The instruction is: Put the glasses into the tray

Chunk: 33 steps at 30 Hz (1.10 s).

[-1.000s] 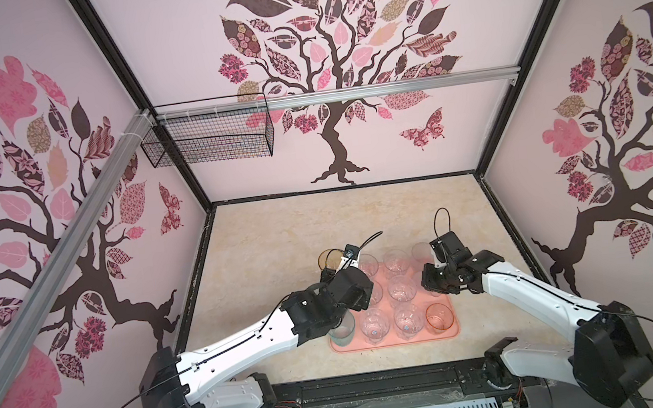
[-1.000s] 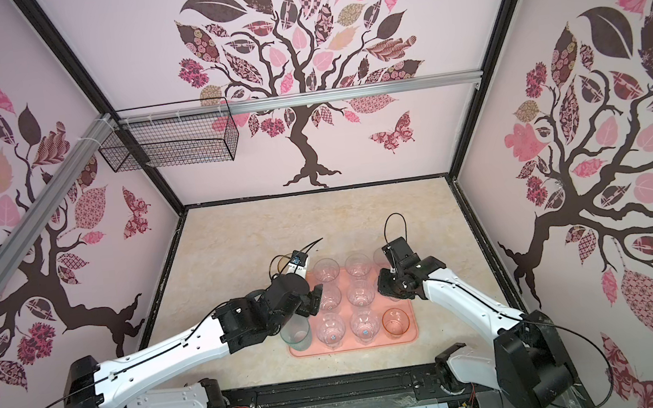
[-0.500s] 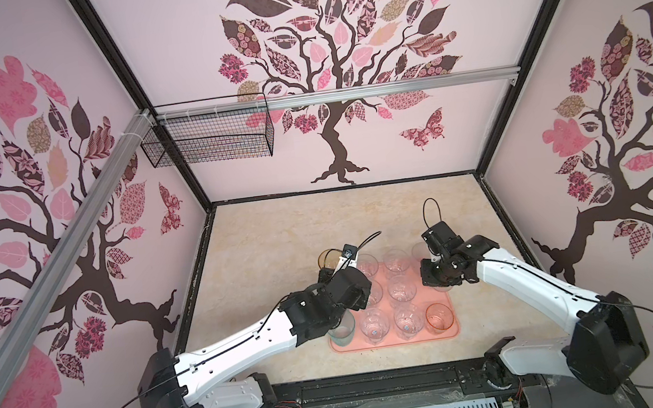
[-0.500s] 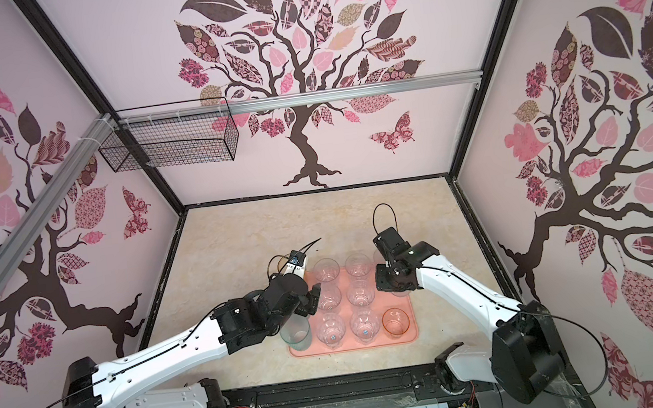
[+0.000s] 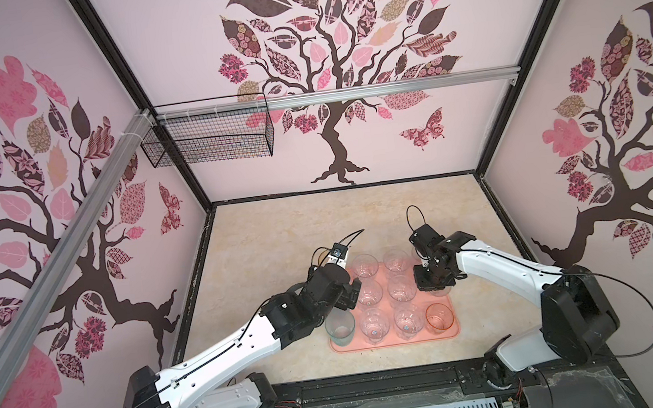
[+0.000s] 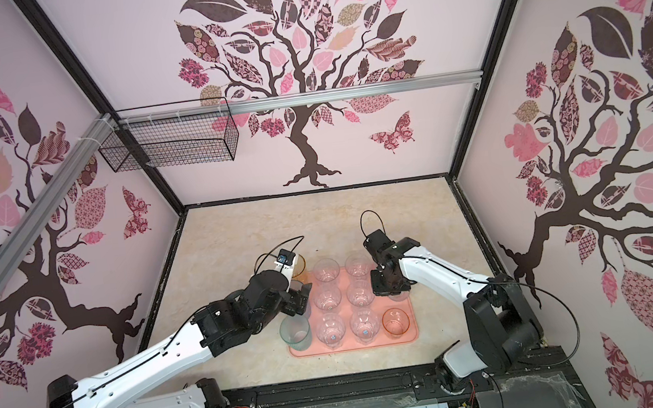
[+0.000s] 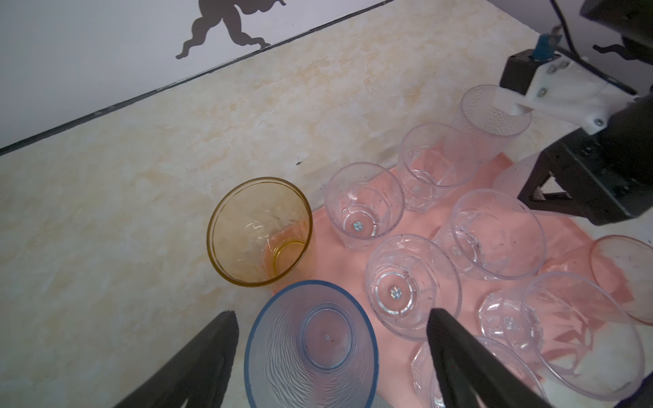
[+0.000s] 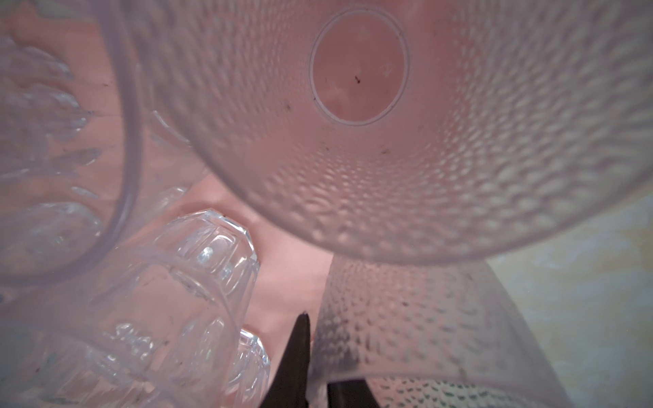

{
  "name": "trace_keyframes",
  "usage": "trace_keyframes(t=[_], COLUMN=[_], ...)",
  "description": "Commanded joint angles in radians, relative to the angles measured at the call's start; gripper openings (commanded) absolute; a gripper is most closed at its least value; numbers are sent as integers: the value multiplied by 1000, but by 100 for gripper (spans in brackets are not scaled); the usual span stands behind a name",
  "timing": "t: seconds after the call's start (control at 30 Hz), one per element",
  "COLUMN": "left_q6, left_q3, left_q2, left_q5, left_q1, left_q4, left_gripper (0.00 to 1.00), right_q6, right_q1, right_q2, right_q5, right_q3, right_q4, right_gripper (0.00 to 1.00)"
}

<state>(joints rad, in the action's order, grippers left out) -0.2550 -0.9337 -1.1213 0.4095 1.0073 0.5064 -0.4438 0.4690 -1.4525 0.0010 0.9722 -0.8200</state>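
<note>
The salmon-pink tray (image 5: 390, 342) (image 6: 353, 346) sits near the table's front and holds several clear faceted glasses (image 5: 401, 288). A teal glass (image 5: 340, 329) stands at its front left and a pinkish-orange glass (image 5: 439, 317) at its front right. An amber glass (image 7: 259, 231) stands at its far left corner. My left gripper (image 7: 332, 312) (image 5: 350, 294) is open, its fingers either side of a blue-grey glass (image 7: 311, 353) and clear of it. My right gripper (image 8: 318, 353) (image 5: 434, 280) is shut on the wall of a frosted dimpled glass (image 8: 424, 318) over the tray's right column. Another frosted glass (image 8: 353, 123) stands just beyond.
A black wire basket (image 5: 209, 143) hangs on the back wall at the left, well above the table. Patterned walls and black frame bars (image 5: 501, 210) close in the beige tabletop (image 5: 298, 225) on three sides. The glasses stand close together on the tray.
My right gripper has shifted slightly over the tray's right column, still holding the frosted glass. The left arm has moved a little to the left and its jaws stay wide.
</note>
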Motion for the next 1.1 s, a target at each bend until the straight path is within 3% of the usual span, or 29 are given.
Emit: trace_keyframes(t=[0.0, 0.33, 0.7, 0.83, 1.07], left_q6=[86, 186, 217, 229, 228], left_q3=[31, 79, 65, 56, 43], left_q2=[19, 31, 1, -13, 13], left_q5=[-111, -217, -236, -239, -203], left_q1=[-9, -13, -19, -28, -59], left_q4=[-43, -121, -146, -153, -166], left_gripper=[88, 88, 88, 88, 88], right_q6=[27, 62, 64, 62, 78], right_q1=[2, 2, 1, 2, -11], right_q2=[-27, -96, -75, -54, -3], right_q5=[-19, -54, -41, -33, 81], right_q3=[52, 91, 138, 165, 274], right_q4=[-23, -48, -84, -115, -237], right_gripper=[14, 15, 36, 38, 42])
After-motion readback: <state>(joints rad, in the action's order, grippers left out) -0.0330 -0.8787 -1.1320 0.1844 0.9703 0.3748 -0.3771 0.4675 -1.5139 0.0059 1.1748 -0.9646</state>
